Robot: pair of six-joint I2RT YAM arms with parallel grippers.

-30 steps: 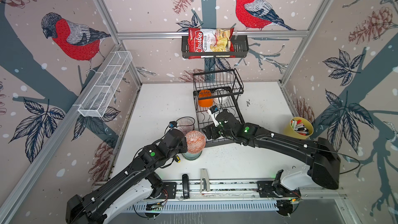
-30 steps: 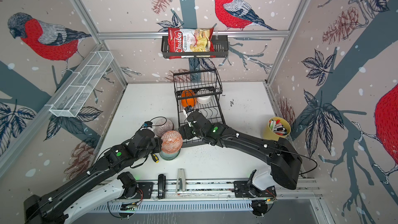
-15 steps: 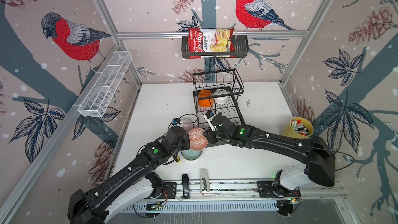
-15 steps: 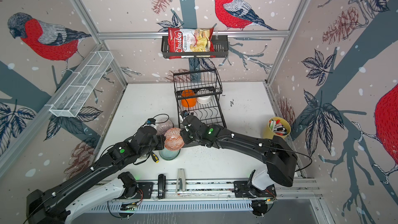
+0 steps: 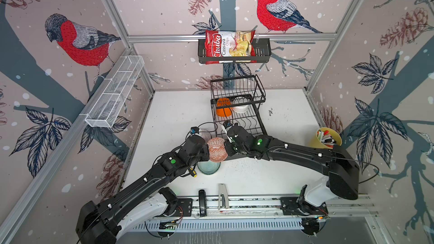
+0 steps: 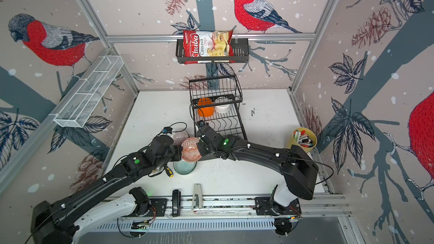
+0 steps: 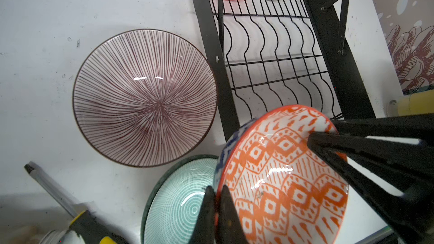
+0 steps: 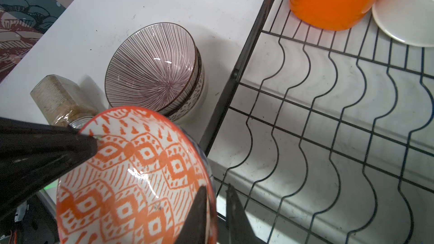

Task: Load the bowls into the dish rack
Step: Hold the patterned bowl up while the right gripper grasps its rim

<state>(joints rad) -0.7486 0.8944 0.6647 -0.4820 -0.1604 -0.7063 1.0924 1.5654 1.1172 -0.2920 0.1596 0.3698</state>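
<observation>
An orange patterned bowl (image 5: pixel 217 149) (image 6: pixel 191 149) hangs tipped on its side just off the front left corner of the dish rack (image 5: pixel 234 79), above a pale green bowl (image 5: pixel 209 167). My left gripper (image 7: pixel 217 190) is shut on its rim from the left. My right gripper (image 8: pixel 216 188) is closing on the opposite rim, one finger inside and one outside. A plain orange bowl (image 5: pixel 223 110) and a white bowl (image 5: pixel 240 107) lie at the back of the rack's lower tray. A mauve striped bowl (image 7: pixel 144 97) sits stacked on another on the table beside the rack.
A yellow cup of markers (image 5: pixel 325 137) stands at the right. A yellow-handled screwdriver (image 7: pixel 94 226) and a jar (image 8: pixel 61 99) lie near the bowls. A chips basket (image 5: pixel 233 48) hangs on the back wall and a white mesh shelf (image 5: pixel 115 95) on the left wall.
The left gripper moved the patterned bowl slightly toward the rack. The right gripper came down and began closing on the bowl's far rim.
</observation>
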